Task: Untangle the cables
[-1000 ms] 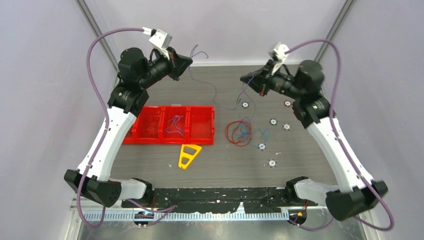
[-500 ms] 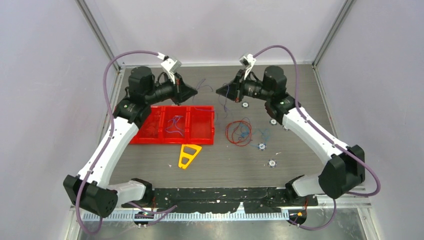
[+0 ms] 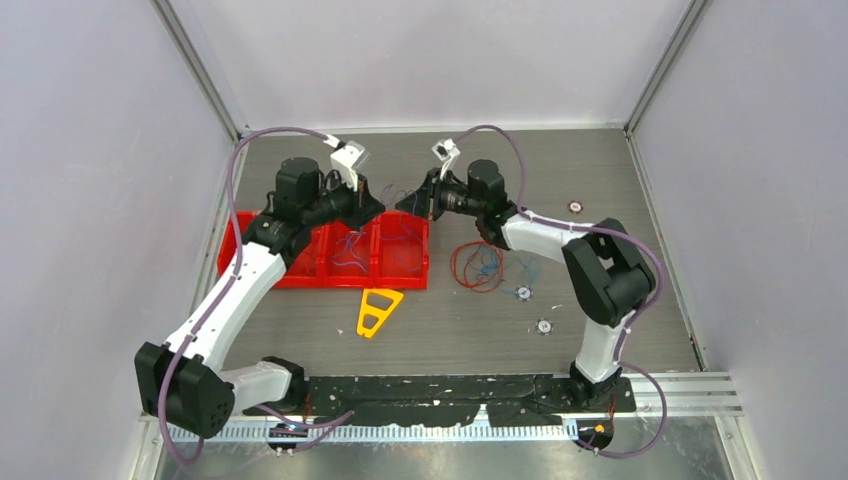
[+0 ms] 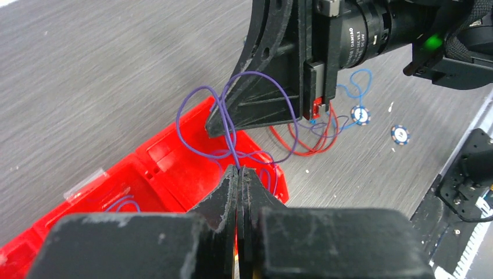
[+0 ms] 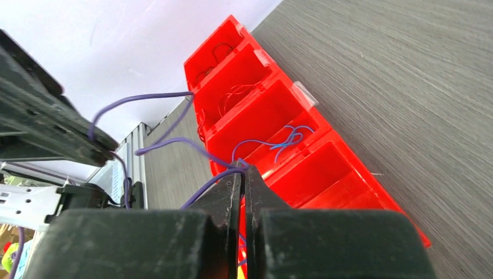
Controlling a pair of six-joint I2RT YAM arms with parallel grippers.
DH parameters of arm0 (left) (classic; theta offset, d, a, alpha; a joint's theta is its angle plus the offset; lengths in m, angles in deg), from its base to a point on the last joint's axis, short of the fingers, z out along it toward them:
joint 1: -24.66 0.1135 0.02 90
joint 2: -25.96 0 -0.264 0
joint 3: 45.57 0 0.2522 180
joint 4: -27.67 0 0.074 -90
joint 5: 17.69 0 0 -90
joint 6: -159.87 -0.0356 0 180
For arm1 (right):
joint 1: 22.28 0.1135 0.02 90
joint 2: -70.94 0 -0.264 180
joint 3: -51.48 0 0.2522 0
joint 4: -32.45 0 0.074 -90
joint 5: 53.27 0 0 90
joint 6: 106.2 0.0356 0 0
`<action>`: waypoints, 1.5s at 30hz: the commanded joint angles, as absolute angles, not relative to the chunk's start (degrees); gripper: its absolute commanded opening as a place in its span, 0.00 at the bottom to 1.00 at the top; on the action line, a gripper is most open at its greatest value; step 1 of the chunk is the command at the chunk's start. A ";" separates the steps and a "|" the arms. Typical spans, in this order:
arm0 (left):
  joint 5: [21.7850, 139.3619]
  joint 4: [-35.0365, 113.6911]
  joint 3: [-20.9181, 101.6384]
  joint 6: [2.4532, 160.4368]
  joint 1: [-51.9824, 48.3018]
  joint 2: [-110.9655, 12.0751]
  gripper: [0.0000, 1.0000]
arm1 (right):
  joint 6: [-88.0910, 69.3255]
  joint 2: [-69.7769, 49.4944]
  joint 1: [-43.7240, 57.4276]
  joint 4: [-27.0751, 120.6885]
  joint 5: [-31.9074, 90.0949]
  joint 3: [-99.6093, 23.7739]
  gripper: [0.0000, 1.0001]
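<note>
Scene: two arms meet nose to nose above the right end of a red compartment tray (image 3: 300,281) on the grey table.
Left gripper (image 4: 238,171): clenched, its tips pinching a thin purple-blue cable (image 4: 178,119).
Right gripper (image 5: 243,173): likewise clamped tight on the same strand, which loops slackly through the air between the two tools.
Cable's position: lifted clear of the table and hanging over the tray, with its lower loops close to the end compartment; contact cannot be made out.
Others: a blue strand (image 3: 348,250) lies in a middle compartment. A red-and-blue tangle (image 3: 478,266) sits on the table just right of the tray, among small round discs (image 3: 543,326).
Step in hand: by appearances, one freed strand is being delivered to a bin.
Next move: probably the right tool letting go at once, then the left one shortly after so that the springy wire does not snag a fingertip or flick out.
</note>
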State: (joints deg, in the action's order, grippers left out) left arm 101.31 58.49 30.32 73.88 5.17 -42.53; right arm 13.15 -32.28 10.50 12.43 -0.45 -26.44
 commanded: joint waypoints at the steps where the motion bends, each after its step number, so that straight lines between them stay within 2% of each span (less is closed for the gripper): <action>1: 96.61 56.34 28.07 73.58 5.28 -41.11 0.00 | 14.08 -35.86 12.09 4.61 0.67 -30.56 0.05; 4: 92.35 55.66 25.87 73.46 3.92 -41.51 0.00 | 11.62 -38.74 12.95 6.69 1.17 -32.07 0.06; 6: 88.91 54.39 24.09 73.00 3.04 -42.29 0.00 | 8.40 -39.53 12.93 10.26 2.05 -32.94 0.12; 10: 87.43 51.49 21.36 72.44 2.18 -44.59 0.00 | -0.33 -38.70 12.70 20.70 4.27 -34.62 0.29; 13: 88.22 50.15 20.41 72.80 2.04 -46.55 0.00 | -3.25 -36.10 12.50 24.98 7.21 -33.59 0.46; 18: 88.83 49.01 20.23 73.60 1.82 -50.55 0.00 | -8.89 -32.46 12.33 36.00 9.89 -33.82 0.59; 22: 88.25 49.35 21.42 74.51 1.55 -53.81 0.00 | -9.61 -29.26 11.67 40.80 11.19 -32.40 0.75; 30: 86.00 52.73 26.81 75.69 -1.88 -61.36 0.00 | -11.31 -21.61 9.24 46.64 11.67 -31.55 0.90; 37: 81.38 59.68 34.46 76.12 -3.29 -70.38 0.00 | -17.92 -17.02 1.55 58.84 8.14 -30.89 0.94; 38: 81.98 59.33 34.28 75.48 -3.33 -69.51 0.03 | -19.12 -16.11 0.80 60.35 7.80 -30.63 0.94; 41: 86.14 57.23 32.66 73.17 -3.55 -64.49 0.32 | -24.87 -14.86 -2.48 67.76 7.22 -29.94 0.94; 45: 89.44 60.95 32.55 70.21 -3.55 -57.74 0.57 | -31.24 -14.42 -4.93 77.34 6.93 -30.36 0.94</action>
